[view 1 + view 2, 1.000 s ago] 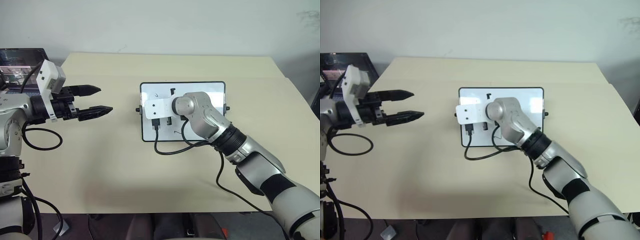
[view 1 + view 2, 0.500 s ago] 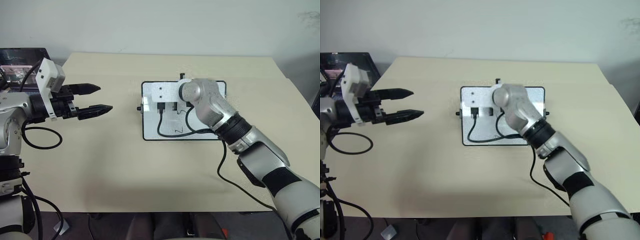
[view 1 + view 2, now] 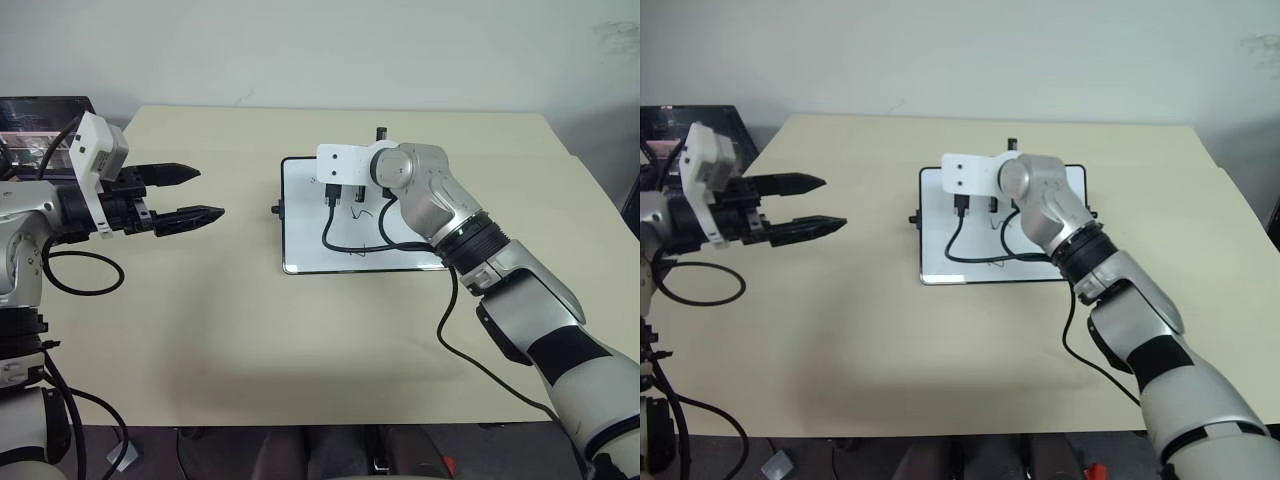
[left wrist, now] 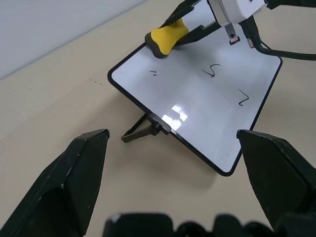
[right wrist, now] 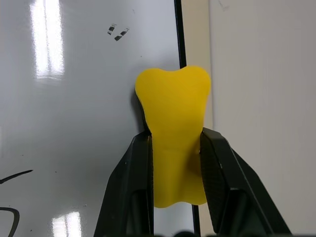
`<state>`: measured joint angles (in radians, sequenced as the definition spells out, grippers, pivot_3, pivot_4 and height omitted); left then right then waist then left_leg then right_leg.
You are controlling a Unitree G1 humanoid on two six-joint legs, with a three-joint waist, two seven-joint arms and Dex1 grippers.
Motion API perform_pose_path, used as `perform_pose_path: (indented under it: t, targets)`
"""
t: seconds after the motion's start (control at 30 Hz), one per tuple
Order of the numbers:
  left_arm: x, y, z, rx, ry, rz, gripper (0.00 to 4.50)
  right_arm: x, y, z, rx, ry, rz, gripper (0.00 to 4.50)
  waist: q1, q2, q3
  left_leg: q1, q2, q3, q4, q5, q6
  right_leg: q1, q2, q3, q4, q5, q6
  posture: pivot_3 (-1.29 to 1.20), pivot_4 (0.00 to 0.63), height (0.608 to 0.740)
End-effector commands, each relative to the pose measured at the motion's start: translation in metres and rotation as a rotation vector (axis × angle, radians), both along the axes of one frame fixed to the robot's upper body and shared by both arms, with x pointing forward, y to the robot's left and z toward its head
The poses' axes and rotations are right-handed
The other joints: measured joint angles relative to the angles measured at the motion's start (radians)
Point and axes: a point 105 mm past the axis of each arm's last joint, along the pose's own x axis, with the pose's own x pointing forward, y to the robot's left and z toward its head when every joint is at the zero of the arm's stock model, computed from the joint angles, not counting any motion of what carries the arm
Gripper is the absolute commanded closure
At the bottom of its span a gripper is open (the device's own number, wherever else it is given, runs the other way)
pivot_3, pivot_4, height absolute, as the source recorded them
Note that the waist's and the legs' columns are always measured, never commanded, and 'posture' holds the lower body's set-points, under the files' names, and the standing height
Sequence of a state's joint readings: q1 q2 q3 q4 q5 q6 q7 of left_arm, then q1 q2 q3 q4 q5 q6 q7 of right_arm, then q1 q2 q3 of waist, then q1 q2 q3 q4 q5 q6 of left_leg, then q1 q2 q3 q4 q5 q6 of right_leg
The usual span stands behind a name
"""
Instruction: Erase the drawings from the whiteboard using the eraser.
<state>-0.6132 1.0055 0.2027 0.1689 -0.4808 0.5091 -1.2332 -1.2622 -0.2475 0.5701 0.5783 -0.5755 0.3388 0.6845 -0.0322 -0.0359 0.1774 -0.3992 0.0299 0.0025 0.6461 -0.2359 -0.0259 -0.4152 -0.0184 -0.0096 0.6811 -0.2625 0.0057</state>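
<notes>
Since 1 second ago, the right arm has swept from about the middle of the whiteboard (image 3: 305, 235) up toward its far edge, and the board itself has shifted slightly on the table (image 3: 200, 330). The right gripper (image 5: 173, 148) is now reaching forward and to the left across the board, its 2 black fingers (image 5: 133, 168) pinching the yellow eraser (image 5: 174, 133) by its narrow waist. The eraser is sitting over the board's black frame at the far edge, around 12 o'clock from the board's centre, partly on the white surface and partly past it.

The drawings (image 4: 212, 70) are remaining on the board: a small broken mark near the eraser, a "5"-like squiggle at mid-board and a "2"-like one beyond it.

The left gripper (image 3: 190, 195) is hovering above the table at 9 o'clock from the board, well apart from it, pointing toward it almost level, its 2 fingers spread with nothing between them. A laptop (image 3: 40, 115) is sitting at the table's far left corner.
</notes>
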Motion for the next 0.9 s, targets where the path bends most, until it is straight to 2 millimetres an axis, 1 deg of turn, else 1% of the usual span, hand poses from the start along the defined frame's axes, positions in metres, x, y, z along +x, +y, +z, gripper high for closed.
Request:
perform_pose_path:
  t: [0.03,0.2,0.3,0.4,0.47,0.5,0.6,0.8,0.9]
  targets:
    - [-0.001,0.0,0.016,0.018,-0.063,-0.003,0.0,-0.015,0.02,-0.007,-0.017,0.026,0.078,3.54,0.0,0.0,0.0,0.0,0.0,0.0,0.0,0.0,0.0,0.0,0.0,0.0,0.0,0.0,0.0,0.0,0.15,0.74]
    - [-0.001,0.0,0.014,0.021,-0.063,-0.003,0.0,-0.036,0.041,-0.025,-0.031,0.082,0.163,3.54,-0.003,0.0,0.0,0.0,0.001,0.0,0.0,0.0,0.0,0.0,0.0,0.0,0.0,0.0,0.0,0.0,0.15,0.74]
    - [-0.001,-0.001,0.015,0.019,-0.066,-0.004,0.0,-0.051,0.051,-0.041,-0.051,0.143,0.22,3.54,-0.002,0.0,0.0,0.0,0.001,-0.001,-0.001,0.0,0.0,-0.001,0.0,0.0,0.0,0.0,0.0,0.0,0.15,0.74]
    - [-0.001,-0.001,0.014,0.018,-0.066,-0.003,0.0,-0.06,0.053,-0.053,-0.066,0.194,0.244,3.54,-0.001,0.0,0.0,0.0,0.001,0.0,-0.001,0.0,0.0,-0.001,0.0,0.0,0.0,0.0,0.0,0.0,0.15,0.74]
    - [-0.002,-0.001,0.013,0.018,-0.064,-0.003,0.0,-0.058,0.049,-0.056,-0.071,0.199,0.234,3.54,0.0,0.0,0.0,0.0,0.0,0.0,0.0,0.0,0.0,0.0,0.0,0.0,0.0,0.0,0.0,0.0,0.15,0.74]
    - [-0.002,-0.001,0.013,0.018,-0.062,-0.003,0.0,-0.057,0.048,-0.054,-0.07,0.194,0.226,3.54,-0.001,0.0,0.0,0.0,0.0,0.0,0.0,0.0,0.0,0.0,0.0,0.0,0.0,0.0,0.0,0.0,0.15,0.74]
    - [-0.002,-0.001,0.013,0.016,-0.061,-0.002,0.0,-0.048,0.043,-0.041,-0.053,0.156,0.192,3.54,0.0,0.0,0.0,0.0,0.0,0.0,0.0,0.0,0.0,0.0,0.0,-0.001,0.0,0.0,0.0,0.0,0.15,0.74]
    - [-0.001,-0.002,0.014,0.017,-0.065,-0.004,0.0,-0.027,0.027,-0.004,-0.01,0.053,0.101,3.54,0.001,0.0,0.0,0.0,0.0,-0.001,0.0,0.0,0.0,-0.001,0.0,-0.001,0.0,0.0,0.0,0.0,0.15,0.74]
    - [0.0,-0.003,0.015,0.017,-0.067,-0.007,0.0,-0.021,0.022,0.007,0.014,0.025,0.075,3.54,0.001,0.0,0.0,-0.001,0.0,0.0,-0.001,0.0,0.0,-0.001,0.0,0.0,-0.001,0.0,0.0,0.0,0.15,0.74]
